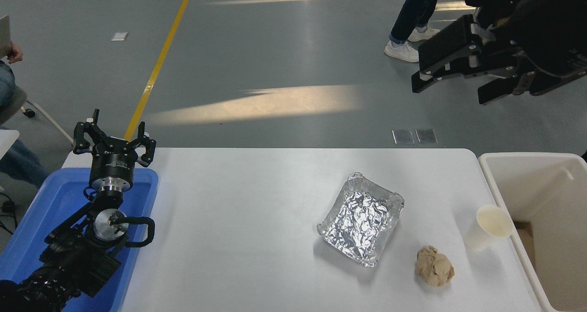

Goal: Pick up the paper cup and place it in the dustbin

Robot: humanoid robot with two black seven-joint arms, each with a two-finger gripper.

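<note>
Reach step: right gripper (451,81) agape, empty, far-right above table; must drop onto paper cup (489,226) nr dustbin (493,174).

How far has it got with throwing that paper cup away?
Nothing is done yet: the paper cup stands upright on the table, right beside the dustbin. The right hand hangs open and empty, raised high beyond the table's far edge. The left hand is parked over the blue tray. Reaching, grasping and dropping all remain.
</note>
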